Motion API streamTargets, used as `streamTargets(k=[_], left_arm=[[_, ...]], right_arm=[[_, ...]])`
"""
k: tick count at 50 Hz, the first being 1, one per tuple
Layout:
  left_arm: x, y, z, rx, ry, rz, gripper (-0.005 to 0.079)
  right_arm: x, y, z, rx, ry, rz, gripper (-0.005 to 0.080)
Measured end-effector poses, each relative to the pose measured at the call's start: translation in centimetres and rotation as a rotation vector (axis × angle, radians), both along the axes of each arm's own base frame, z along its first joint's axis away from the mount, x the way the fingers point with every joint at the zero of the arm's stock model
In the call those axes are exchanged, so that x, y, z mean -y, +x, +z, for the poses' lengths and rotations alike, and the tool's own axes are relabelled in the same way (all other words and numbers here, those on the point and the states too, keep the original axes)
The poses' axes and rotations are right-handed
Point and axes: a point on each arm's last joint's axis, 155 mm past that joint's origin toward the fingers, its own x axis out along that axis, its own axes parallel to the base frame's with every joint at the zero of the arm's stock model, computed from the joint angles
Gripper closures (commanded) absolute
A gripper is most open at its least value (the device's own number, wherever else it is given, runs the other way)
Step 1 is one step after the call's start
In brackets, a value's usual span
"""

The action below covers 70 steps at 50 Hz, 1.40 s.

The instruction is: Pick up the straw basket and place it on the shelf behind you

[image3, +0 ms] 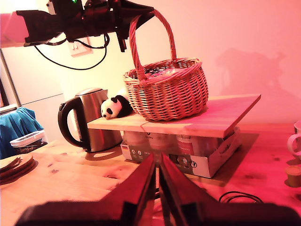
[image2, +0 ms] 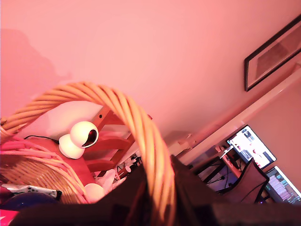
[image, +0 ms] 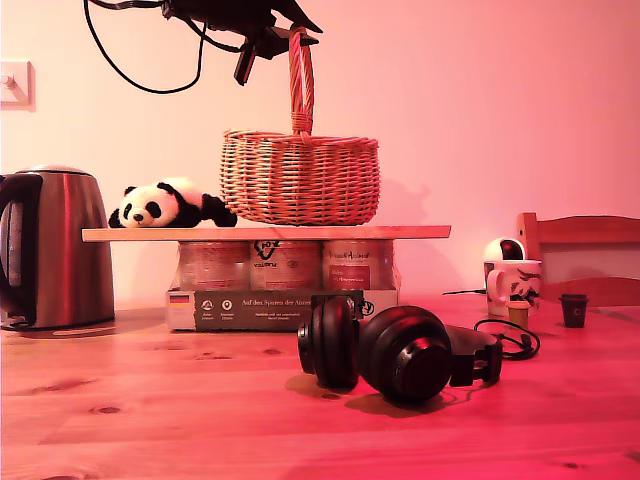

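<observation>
Gripping the straw basket (image: 300,178) by its handle top, my first gripper (image: 296,32) steadies it on the shelf (image: 266,233); my second gripper (image3: 156,181) idles nearly closed, empty.

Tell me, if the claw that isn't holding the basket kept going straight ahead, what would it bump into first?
Probably the box of jars propping up the shelf. My second claw points level toward it, below the basket. Depth is hard to judge, but nothing shows in between.

Pink-lit plain wall (image: 480,110) — knotty pine tabletop (image: 150,410), wooden chair (image: 585,240) behind.
</observation>
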Motion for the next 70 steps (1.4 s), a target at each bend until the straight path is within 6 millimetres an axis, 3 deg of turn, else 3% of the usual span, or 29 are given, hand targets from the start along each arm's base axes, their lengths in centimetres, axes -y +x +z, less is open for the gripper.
streamTargets(k=[31,50,59,66,70], left_arm=[[0.3,-0.5,0.4,-0.019,-0.032,-0.033,0.0765],[-0.7,0.7,-0.4,-0.017,0.017,0.055,0.0748],[-1.1,1.0,-0.6,-0.018,0.043,0.085,0.0584],[-1.5,1.2,-0.6,-0.012,0.050,0.093,0.0531],[-1.7,1.3,-0.6,-0.011,0.051,0.097,0.0460]], right_arm=[[0.0,0.0,0.0,0.000,0.000,0.000,0.0762],[0.0,0.0,0.2,0.007,0.000,0.000,0.0762],[0.0,0.0,0.2,0.007,0.000,0.000,0.0762],[0.0,0.0,0.2,0.007,0.000,0.000,0.0762],[0.0,0.0,0.2,0.007,0.000,0.000,0.0762]])
